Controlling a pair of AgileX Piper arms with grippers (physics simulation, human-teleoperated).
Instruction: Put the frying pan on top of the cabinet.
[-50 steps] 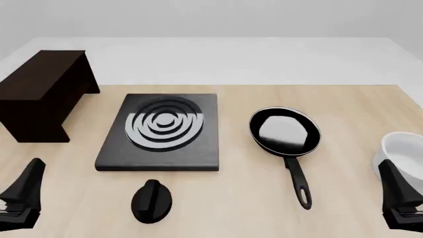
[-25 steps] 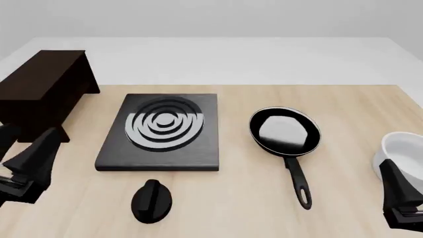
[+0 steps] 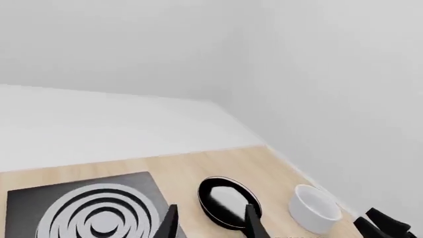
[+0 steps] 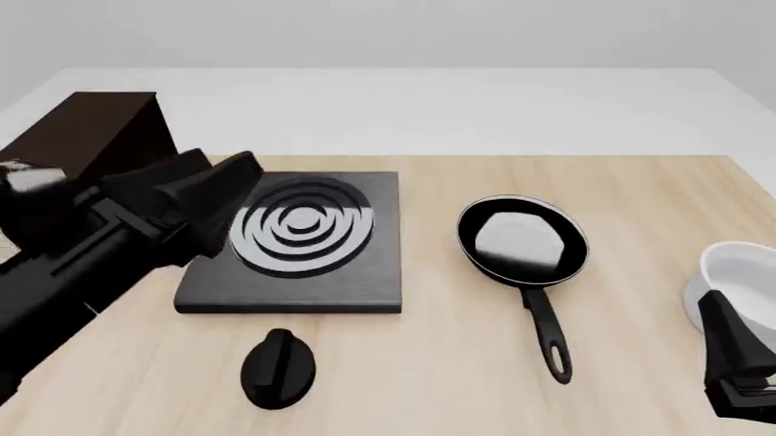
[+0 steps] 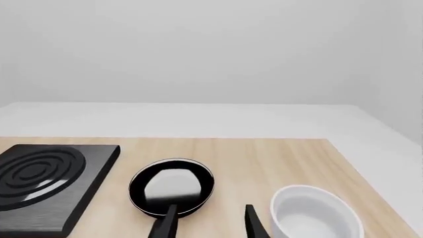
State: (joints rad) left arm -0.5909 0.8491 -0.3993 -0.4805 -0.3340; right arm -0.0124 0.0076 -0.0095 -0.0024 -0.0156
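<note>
The frying pan (image 4: 522, 238) lies on the table right of centre, its long handle (image 4: 548, 331) pointing toward the near edge; nothing touches it. It also shows in the wrist views, as the pan (image 3: 228, 201) and the pan (image 5: 173, 187). The dark brown cabinet (image 4: 104, 123) stands at the far left, partly hidden behind my left arm. My left gripper (image 4: 233, 177) hovers open above the left edge of the stove plate, well left of the pan. Open and empty, my right gripper (image 4: 718, 318) sits low at the near right corner, its fingers (image 5: 165, 223) aimed toward the pan.
A flat black stove plate (image 4: 297, 241) with grey rings lies at centre left. A black knob-shaped dial (image 4: 279, 368) rests near the front edge. A white bowl (image 4: 740, 272) stands at the right edge, just beyond my right gripper.
My left arm has risen from the near left corner and swung forward and right, now in front of the cabinet by the stove plate. The right arm and the pan have not moved.
</note>
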